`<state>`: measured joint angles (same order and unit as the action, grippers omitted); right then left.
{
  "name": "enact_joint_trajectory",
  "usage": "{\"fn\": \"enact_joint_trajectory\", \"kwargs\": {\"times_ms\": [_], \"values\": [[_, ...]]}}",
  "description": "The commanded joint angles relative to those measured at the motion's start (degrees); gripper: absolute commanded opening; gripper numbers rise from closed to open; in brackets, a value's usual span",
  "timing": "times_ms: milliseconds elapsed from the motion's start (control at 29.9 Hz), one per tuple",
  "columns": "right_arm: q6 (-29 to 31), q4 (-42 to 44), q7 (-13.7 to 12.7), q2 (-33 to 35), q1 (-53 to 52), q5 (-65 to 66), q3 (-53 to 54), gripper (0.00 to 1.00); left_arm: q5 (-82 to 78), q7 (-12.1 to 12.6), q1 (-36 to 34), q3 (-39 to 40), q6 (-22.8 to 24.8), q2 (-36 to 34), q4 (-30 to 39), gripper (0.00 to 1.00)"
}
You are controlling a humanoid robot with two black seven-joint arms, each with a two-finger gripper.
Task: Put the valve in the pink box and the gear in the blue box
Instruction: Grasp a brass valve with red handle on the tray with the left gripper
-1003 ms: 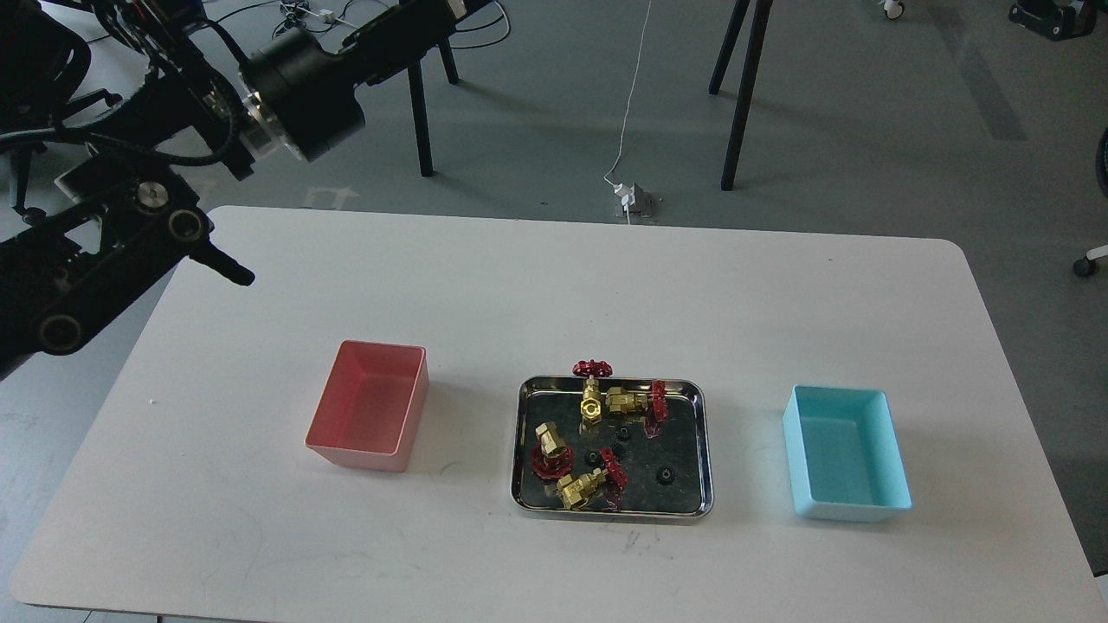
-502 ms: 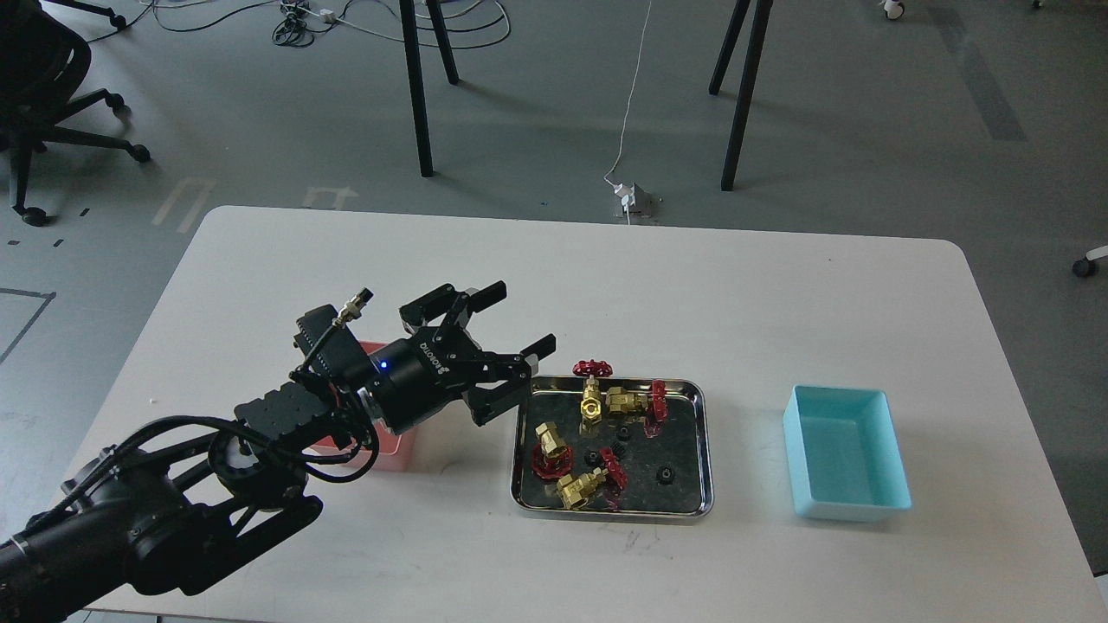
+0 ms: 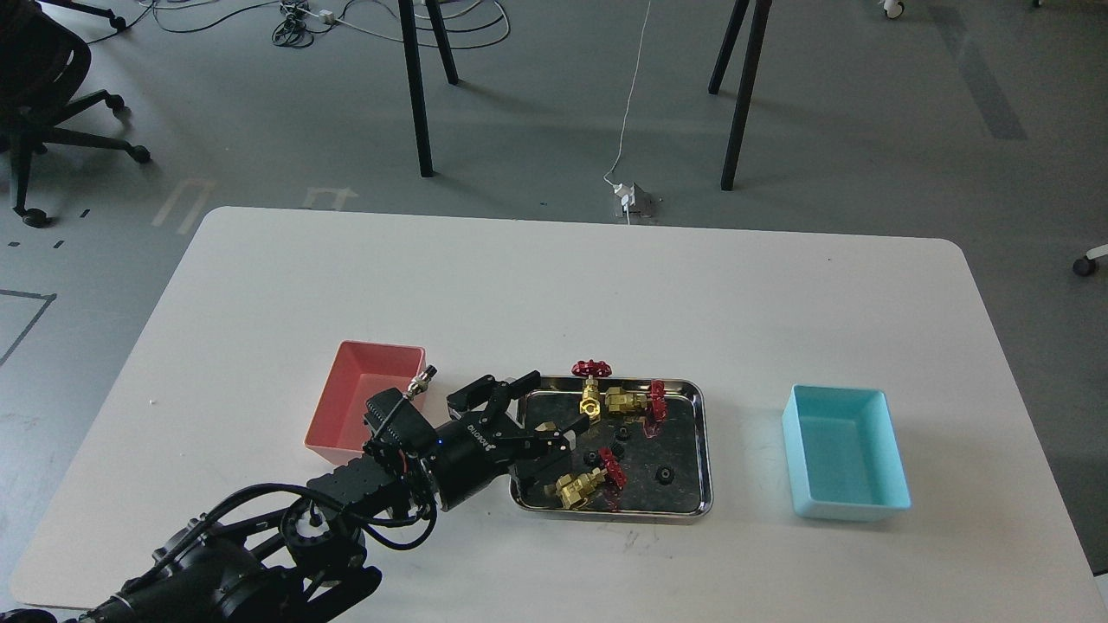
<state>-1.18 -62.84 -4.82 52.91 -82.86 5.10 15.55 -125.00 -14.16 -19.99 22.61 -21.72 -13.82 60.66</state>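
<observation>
A shiny steel tray (image 3: pixel 705 450) at mid-table holds brass valves with red handwheels and tiny black gears. One valve (image 3: pixel 591 394) stands at the tray's back edge, a second valve (image 3: pixel 630 401) lies beside it, and a third valve (image 3: pixel 578 488) lies at the front. A fourth valve (image 3: pixel 545 426) at the tray's left is mostly hidden by my left gripper (image 3: pixel 548 407), which is open, low over it, with a finger on either side. Gears lie at the tray's middle (image 3: pixel 619 451) and right (image 3: pixel 665 474). The pink box (image 3: pixel 346 407) is left of the tray and the blue box (image 3: pixel 844 454) right, both empty. My right gripper is out of view.
My left arm (image 3: pixel 381 484) comes in from the bottom left and crosses the front right corner of the pink box. Chair and stand legs are on the floor beyond the table's far edge.
My left arm swung down from the upper left, passed over the pink box, and now sits lower with its open gripper over the left end of the tray.
</observation>
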Motion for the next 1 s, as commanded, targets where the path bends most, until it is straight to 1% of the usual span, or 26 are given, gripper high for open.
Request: {"fn": "enact_joint_trajectory", "kwargs": {"times_ms": [0, 368, 502, 535, 602, 802, 869, 970], "values": [[-0.1, 0.0, 0.0, -0.1, 0.0, 0.0, 0.2, 0.99, 0.0, -0.3, 0.0, -0.5, 0.0, 0.1, -1.7, 0.91], [-0.2, 0.1, 0.0, -0.5, -0.1, 0.2, 0.3, 0.99, 0.0, -1.2, 0.0, -2.1, 0.1, 2.5, -4.1, 0.9], [-0.2, 0.2, 0.0, -0.6, -0.2, 0.2, 0.3, 0.99, 0.0, -1.4, -0.3, -2.0, 0.1, 2.9, -5.0, 0.88], [-0.2, 0.2, 0.0, -0.5, -0.2, 0.2, 0.3, 0.99, 0.0, -1.4, -0.4, -2.0, 0.1, 2.9, -5.5, 0.85], [-0.2, 0.2, 0.0, -0.5, -0.3, 0.2, 0.3, 0.99, 0.0, -1.7, -0.4, -2.1, 0.1, 2.9, -6.0, 0.75], [-0.2, 0.3, 0.0, -0.5, -0.4, 0.2, 0.3, 0.99, 0.0, -2.4, -0.5, -2.5, 0.2, 2.8, -7.3, 0.65], [-0.2, 0.3, 0.0, -0.5, -0.4, 0.2, 0.3, 0.99, 0.0, -2.7, -0.5, -2.5, 0.2, 2.8, -7.7, 0.59], [-0.2, 0.3, 0.1, -0.5, -0.3, 0.3, 0.3, 0.99, 0.0, -2.9, -0.6, -2.4, 0.2, 2.8, -7.7, 0.43]]}}
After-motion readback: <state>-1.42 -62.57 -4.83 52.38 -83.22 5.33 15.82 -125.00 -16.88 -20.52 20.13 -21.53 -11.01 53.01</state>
